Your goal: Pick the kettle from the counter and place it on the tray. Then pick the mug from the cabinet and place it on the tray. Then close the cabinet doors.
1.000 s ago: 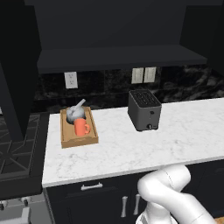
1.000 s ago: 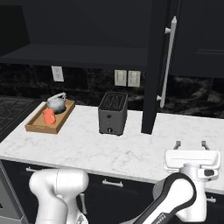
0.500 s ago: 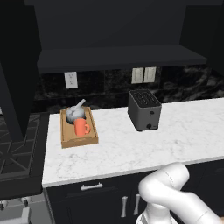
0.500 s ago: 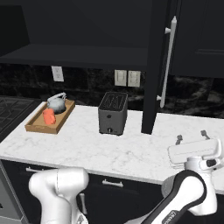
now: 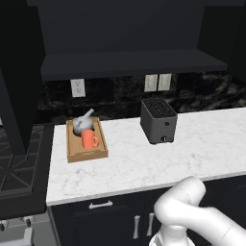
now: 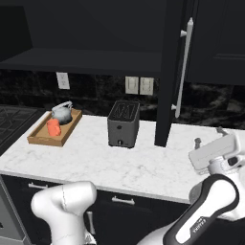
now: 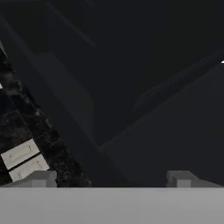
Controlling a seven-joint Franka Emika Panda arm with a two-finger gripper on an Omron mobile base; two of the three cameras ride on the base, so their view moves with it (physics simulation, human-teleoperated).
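The wooden tray [image 5: 72, 153] [image 6: 39, 139] lies at the left end of the marble counter [image 5: 144, 163] [image 6: 143, 165]. In it stand the grey kettle [image 5: 82, 124] [image 6: 62, 113] and, in front of it, the orange mug [image 5: 89, 140] [image 6: 53, 128]. The dark upper cabinet [image 5: 129, 65] [image 6: 81, 60] stands open. Its right door [image 6: 167, 72] juts out edge-on, silver bar handle [image 6: 184, 67] facing right; the left door [image 5: 17, 81] hangs open at far left. My gripper [image 6: 209, 135] [image 7: 111, 179] is open and empty at the counter's right, fingers pointing up, below and right of that handle.
A boxy dark toaster [image 5: 158, 120] [image 6: 123, 123] stands mid-counter, between the tray and the open right door. A stove [image 5: 19, 168] adjoins the counter on the left. Wall outlets [image 6: 139, 85] [image 7: 24, 159] sit on the black backsplash. Dark drawers [image 5: 103, 206] run below the counter.
In the right base view the hand has risen a little and tilted, its fingers now angled up toward the right door. Tray, kettle, mug and doors have not moved.
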